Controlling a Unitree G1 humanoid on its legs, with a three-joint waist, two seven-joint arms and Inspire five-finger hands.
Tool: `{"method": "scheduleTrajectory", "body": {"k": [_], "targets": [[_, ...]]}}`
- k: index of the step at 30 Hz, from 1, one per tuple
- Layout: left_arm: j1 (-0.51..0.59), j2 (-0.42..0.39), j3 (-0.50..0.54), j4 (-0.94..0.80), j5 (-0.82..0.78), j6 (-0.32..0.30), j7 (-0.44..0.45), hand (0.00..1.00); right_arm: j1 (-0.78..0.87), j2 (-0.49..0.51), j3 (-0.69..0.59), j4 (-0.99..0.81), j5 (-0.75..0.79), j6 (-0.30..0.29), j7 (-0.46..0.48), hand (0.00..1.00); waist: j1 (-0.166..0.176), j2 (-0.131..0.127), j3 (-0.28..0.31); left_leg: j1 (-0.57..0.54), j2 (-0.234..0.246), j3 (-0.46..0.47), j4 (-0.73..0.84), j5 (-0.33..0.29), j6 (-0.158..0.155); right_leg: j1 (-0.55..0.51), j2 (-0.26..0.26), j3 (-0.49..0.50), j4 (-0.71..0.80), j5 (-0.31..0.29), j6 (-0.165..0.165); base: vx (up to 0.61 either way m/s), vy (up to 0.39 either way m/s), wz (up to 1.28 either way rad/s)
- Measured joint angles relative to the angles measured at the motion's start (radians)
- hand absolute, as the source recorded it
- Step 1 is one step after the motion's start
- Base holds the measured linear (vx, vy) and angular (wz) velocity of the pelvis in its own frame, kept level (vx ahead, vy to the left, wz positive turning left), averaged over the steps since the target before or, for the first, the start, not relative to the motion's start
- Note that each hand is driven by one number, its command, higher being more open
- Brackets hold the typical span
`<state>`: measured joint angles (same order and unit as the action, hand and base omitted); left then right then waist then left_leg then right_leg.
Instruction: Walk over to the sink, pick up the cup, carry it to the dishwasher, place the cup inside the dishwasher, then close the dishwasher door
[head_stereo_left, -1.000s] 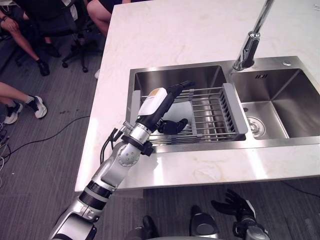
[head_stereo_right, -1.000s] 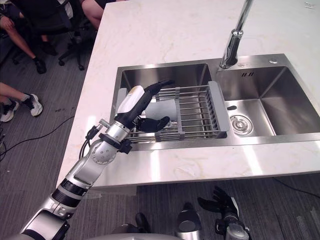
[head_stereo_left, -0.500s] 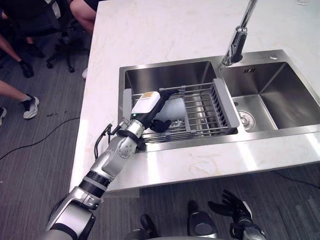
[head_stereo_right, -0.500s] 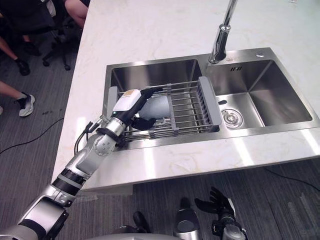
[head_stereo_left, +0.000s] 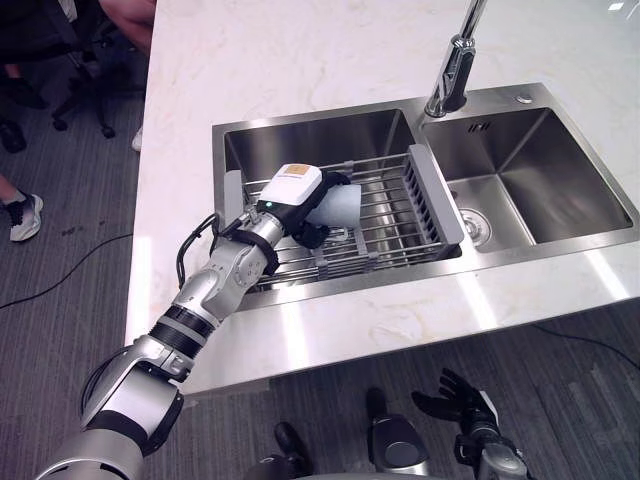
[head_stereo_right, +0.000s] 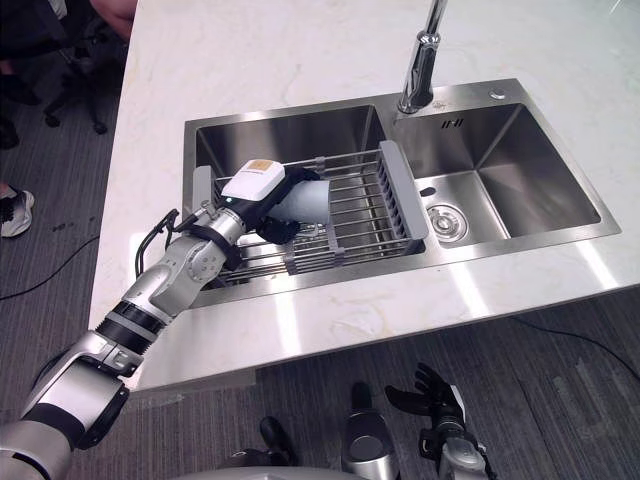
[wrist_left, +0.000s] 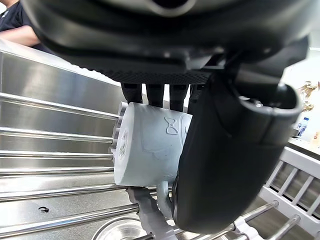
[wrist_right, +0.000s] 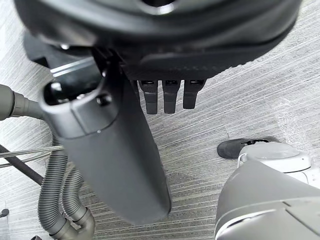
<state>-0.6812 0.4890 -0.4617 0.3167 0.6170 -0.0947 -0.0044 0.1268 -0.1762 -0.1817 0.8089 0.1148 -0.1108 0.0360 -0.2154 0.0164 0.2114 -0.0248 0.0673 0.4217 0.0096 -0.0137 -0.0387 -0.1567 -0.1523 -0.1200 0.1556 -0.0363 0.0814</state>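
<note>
A pale blue cup (head_stereo_left: 340, 205) lies on its side on a wire rack (head_stereo_left: 400, 215) across the left basin of the steel sink (head_stereo_left: 320, 122). My left hand (head_stereo_left: 296, 190) rests over the cup's left end. In the left wrist view the fingers (wrist_left: 159, 93) reach over the far side of the cup (wrist_left: 147, 145) and the thumb (wrist_left: 220, 165) presses its near side, so the hand is shut on it. My right hand (head_stereo_left: 462, 392) hangs low by the counter's front, with its fingers (wrist_right: 170, 97) relaxed over the floor.
The faucet (head_stereo_left: 452, 65) stands behind the divider, and the right basin (head_stereo_left: 530, 180) has a drain (head_stereo_left: 477, 226). The white marble counter (head_stereo_left: 300, 50) surrounds the sink. A person's legs (head_stereo_left: 20, 205) and an office chair (head_stereo_left: 85, 100) are off the counter's far left.
The camera has shifted, sliding the scene to the left. My left hand has come down from above the rack onto the cup, and its fingers have curled round it.
</note>
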Motion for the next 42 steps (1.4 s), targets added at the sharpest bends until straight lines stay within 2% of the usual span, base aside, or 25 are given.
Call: {"method": "scheduleTrajectory", "body": {"k": [6, 11, 13, 17, 20, 28, 31, 34, 36, 37, 38, 39, 40, 41, 42], "targets": [[0.057, -0.010, 0.008, -0.108, -0.097, 0.002, 0.008, 0.30, 0.010, 0.007, 0.000, 0.000, 0.000, 0.000, -0.001, 0.90, 0.004, -0.001, 0.001, 0.029, 0.000, -0.003, 0.000, -0.006, 0.001, 0.038, 0.000, -0.005, -0.015, 0.001, 0.001, 0.00, 0.000, 0.00], [0.258, -0.168, 0.157, -0.300, -0.312, -0.012, 0.069, 0.30, 0.013, 0.018, -0.003, 0.001, 0.001, 0.000, -0.004, 0.90, 0.010, -0.001, 0.001, 0.047, 0.001, -0.012, -0.001, -0.011, 0.002, 0.067, 0.000, -0.015, -0.024, 0.000, 0.002, 0.00, 0.005, 0.03], [0.339, -0.227, 0.208, -0.370, -0.416, -0.019, 0.113, 0.30, 0.017, 0.021, -0.005, 0.001, 0.001, 0.000, -0.006, 0.90, 0.023, 0.000, 0.000, 0.052, 0.001, -0.012, -0.001, -0.012, 0.002, 0.071, 0.001, -0.015, -0.025, 0.000, 0.002, 0.00, 0.000, 0.00], [0.447, -0.277, 0.252, -0.454, -0.576, -0.052, 0.166, 0.30, 0.032, 0.021, -0.008, 0.001, 0.002, 0.001, -0.017, 0.90, 0.045, 0.000, 0.000, 0.066, 0.001, -0.016, -0.006, -0.012, 0.001, 0.088, 0.002, -0.019, -0.031, 0.000, 0.003, -0.01, 0.001, 0.02], [0.515, -0.299, 0.272, -0.509, -0.682, -0.071, 0.173, 0.30, 0.043, 0.021, -0.008, 0.001, 0.004, 0.001, -0.022, 0.90, 0.063, 0.000, -0.003, 0.072, 0.001, -0.017, -0.010, -0.012, 0.001, 0.095, 0.002, -0.021, -0.035, -0.001, 0.003, 0.00, 0.000, 0.00], [0.686, -0.362, 0.277, -0.597, -0.815, -0.091, 0.164, 0.30, 0.042, 0.023, -0.007, -0.003, 0.019, 0.000, -0.035, 0.90, 0.091, 0.000, -0.022, 0.075, 0.008, -0.007, 0.022, -0.036, -0.003, 0.104, 0.004, -0.010, -0.032, -0.001, 0.003, 0.01, 0.003, -0.04], [0.707, -0.372, 0.277, -0.601, -0.829, -0.097, 0.158, 0.30, 0.037, 0.023, -0.005, -0.006, 0.019, 0.000, -0.040, 0.90, 0.099, 0.000, -0.022, 0.032, 0.026, 0.000, 0.111, -0.078, 0.002, 0.071, 0.004, 0.008, 0.011, -0.001, 0.003, -0.06, 0.008, -0.13], [0.705, -0.365, 0.278, -0.627, -0.834, -0.101, 0.158, 0.30, 0.022, 0.022, 0.019, -0.021, 0.018, -0.001, -0.050, 0.90, 0.099, -0.008, -0.020, -0.079, 0.047, 0.001, 0.235, -0.117, 0.018, -0.019, -0.004, 0.012, 0.068, 0.005, 0.011, -0.14, 0.007, -0.06], [0.704, -0.361, 0.279, -0.628, -0.834, -0.101, 0.158, 0.30, 0.021, 0.022, 0.043, -0.021, 0.018, 0.000, -0.057, 0.90, 0.099, -0.015, -0.016, -0.113, 0.052, -0.001, 0.274, -0.128, 0.032, -0.048, -0.006, 0.015, 0.087, 0.023, 0.034, -0.16, 0.029, -0.05], [0.704, -0.362, 0.279, -0.629, -0.834, -0.102, 0.154, 0.30, 0.018, 0.024, 0.044, -0.021, 0.018, -0.001, -0.058, 0.90, 0.107, -0.014, -0.017, -0.128, 0.063, 0.005, 0.269, -0.125, 0.051, -0.040, -0.002, 0.020, 0.064, 0.033, 0.063, -0.14, 0.032, 0.00], [0.703, -0.365, 0.283, -0.630, -0.833, -0.103, 0.149, 0.30, 0.013, 0.026, 0.046, -0.020, 0.018, 0.001, -0.060, 0.90, 0.108, -0.016, -0.013, -0.134, 0.067, 0.005, 0.271, -0.124, 0.065, -0.054, -0.004, 0.018, 0.141, -0.018, 0.055, -0.17, 0.013, 0.14], [0.714, -0.361, 0.287, -0.630, -0.834, -0.104, 0.145, 0.30, 0.017, 0.026, 0.062, -0.015, 0.017, 0.003, -0.062, 0.90, 0.114, -0.025, -0.012, -0.136, 0.066, -0.006, 0.272, -0.112, 0.069, -0.070, -0.008, 0.010, 0.340, -0.114, 0.044, -0.11, -0.038, 0.20], [0.731, -0.362, 0.295, -0.632, -0.834, -0.104, 0.143, 0.30, 0.022, 0.026, 0.071, -0.014, 0.017, 0.002, -0.061, 0.90, 0.126, -0.032, -0.017, -0.136, 0.066, -0.008, 0.274, -0.097, 0.061, -0.056, -0.002, 0.001, 0.423, -0.156, 0.059, -0.13, -0.087, 0.15], [0.752, -0.365, 0.309, -0.636, -0.834, -0.105, 0.140, 0.30, 0.021, 0.026, 0.079, -0.014, 0.018, 0.001, -0.060, 0.90, 0.146, -0.040, -0.022, -0.155, 0.066, -0.010, 0.287, -0.088, 0.059, -0.020, 0.009, 0.002, 0.438, -0.193, 0.057, -0.16, -0.138, 0.01], [0.756, -0.369, 0.318, -0.638, -0.834, -0.107, 0.140, 0.30, 0.013, 0.023, 0.082, -0.014, 0.018, -0.001, -0.061, 0.90, 0.163, -0.042, -0.024, -0.188, 0.069, -0.012, 0.305, -0.081, 0.058, -0.005, 0.020, 0.014, 0.375, -0.216, 0.042, -0.17, -0.142, 0.05]]}}
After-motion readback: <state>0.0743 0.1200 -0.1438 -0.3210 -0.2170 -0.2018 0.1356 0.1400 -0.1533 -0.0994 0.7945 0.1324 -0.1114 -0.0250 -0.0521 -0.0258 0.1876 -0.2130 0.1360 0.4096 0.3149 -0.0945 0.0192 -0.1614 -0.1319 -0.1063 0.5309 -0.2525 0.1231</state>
